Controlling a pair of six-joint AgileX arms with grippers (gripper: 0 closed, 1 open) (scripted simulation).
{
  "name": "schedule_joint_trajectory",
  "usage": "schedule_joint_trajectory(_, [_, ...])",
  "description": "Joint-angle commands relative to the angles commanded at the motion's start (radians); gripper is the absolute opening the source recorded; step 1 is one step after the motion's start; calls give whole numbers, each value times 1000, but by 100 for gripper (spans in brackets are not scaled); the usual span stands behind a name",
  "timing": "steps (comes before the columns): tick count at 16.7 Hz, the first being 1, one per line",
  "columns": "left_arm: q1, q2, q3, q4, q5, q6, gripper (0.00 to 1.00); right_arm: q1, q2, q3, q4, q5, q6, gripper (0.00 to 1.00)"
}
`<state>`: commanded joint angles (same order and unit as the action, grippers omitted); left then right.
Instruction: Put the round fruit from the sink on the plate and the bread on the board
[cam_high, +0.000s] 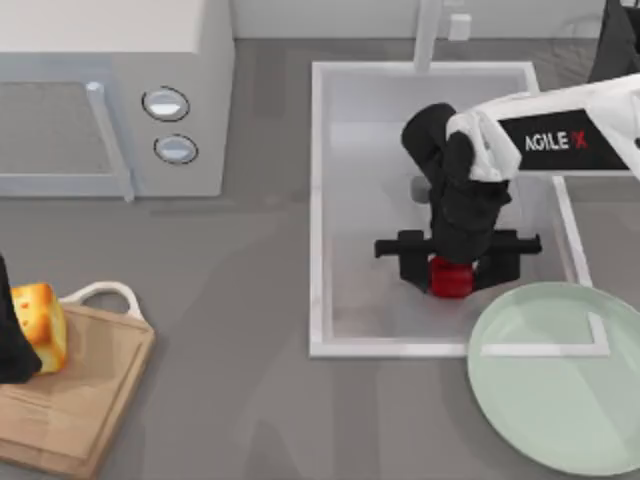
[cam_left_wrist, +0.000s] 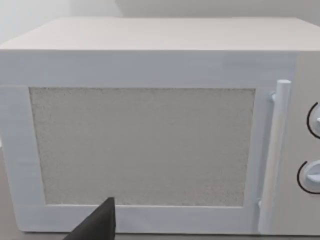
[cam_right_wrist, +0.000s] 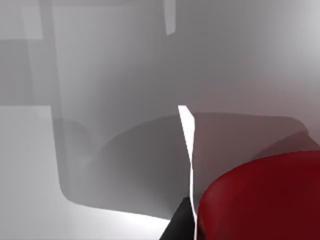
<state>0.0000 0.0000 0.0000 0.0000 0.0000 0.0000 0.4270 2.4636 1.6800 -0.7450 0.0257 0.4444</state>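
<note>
- The right gripper (cam_high: 452, 272) is down in the sink (cam_high: 322, 200), its fingers clamped on the round fruit (cam_high: 450, 277).
- The fruit is small, shiny and red.
- The plate (cam_high: 560, 385) sits near the sink's right corner.
- The bread (cam_high: 40, 325) sits on the board (cam_high: 80, 385), far left.

White microwave (cam_high: 110, 95) sits upper left of the top view, on the grey table (cam_high: 240, 300). Two round knobs (cam_high: 166, 103) one above the other at its right end, vertical bar handle (cam_high: 108, 140) just left of them. Door shut. In the left wrist view the microwave (cam_left_wrist: 150, 125) faces the camera: speckled grey door window (cam_left_wrist: 142, 145), white handle (cam_left_wrist: 275, 155) right of it, knobs (cam_left_wrist: 312, 175) cut off at the right edge.
</note>
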Motion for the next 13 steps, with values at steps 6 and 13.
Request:
schedule_joint_trajectory(6, [0, 0, 0, 0, 0, 0, 100, 0, -103, 93, -210, -1, -1, 0])
schedule_joint_trajectory(13, [0, 0, 0, 0, 0, 0, 100, 0, -156, 132, -291, -2, -1, 0])
